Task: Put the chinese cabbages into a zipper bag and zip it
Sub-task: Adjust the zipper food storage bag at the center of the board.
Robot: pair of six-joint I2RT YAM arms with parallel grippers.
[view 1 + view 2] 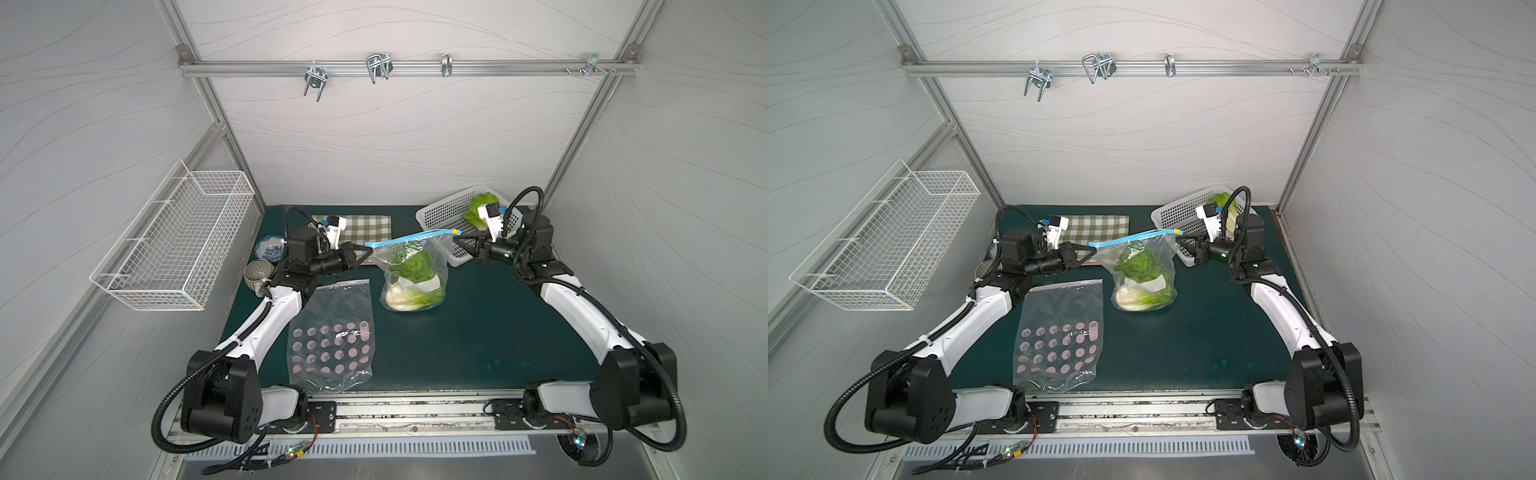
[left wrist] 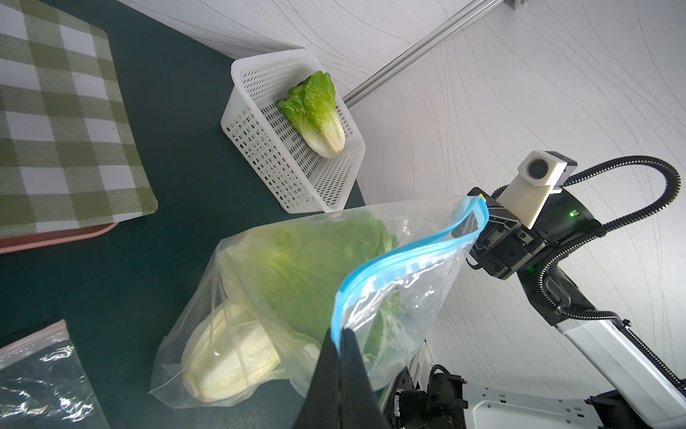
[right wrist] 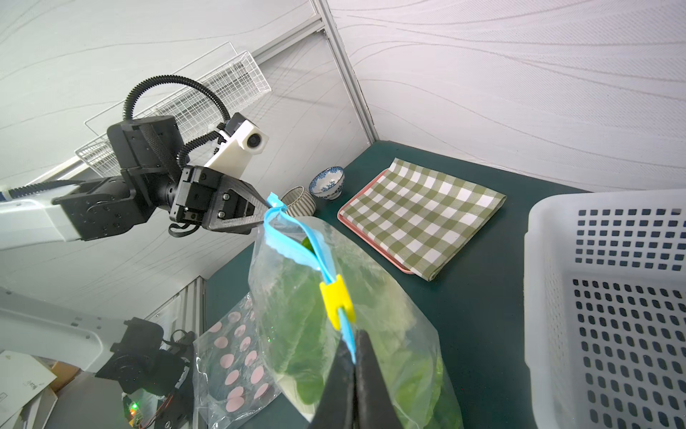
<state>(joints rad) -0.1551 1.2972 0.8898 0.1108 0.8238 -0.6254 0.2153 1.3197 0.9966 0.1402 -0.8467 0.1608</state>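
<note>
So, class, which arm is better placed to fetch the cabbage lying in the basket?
Right, probably. The basket with the cabbage sits beside the right gripper; the left gripper is beyond the zipper bag. Both pinch the bag's rim, so the right must let go first.

In both top views the right wrist camera (image 1: 491, 217) covers part of the cabbage (image 1: 478, 204) in the white basket (image 1: 440, 214). In a top view the left arm (image 1: 1017, 251) hides most of the striped cup (image 1: 983, 268).

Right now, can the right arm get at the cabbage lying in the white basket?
Probably not yet. The right gripper is shut on the zipper bag. The cabbage lies uncovered in the basket close by, so it must first let go.
</note>
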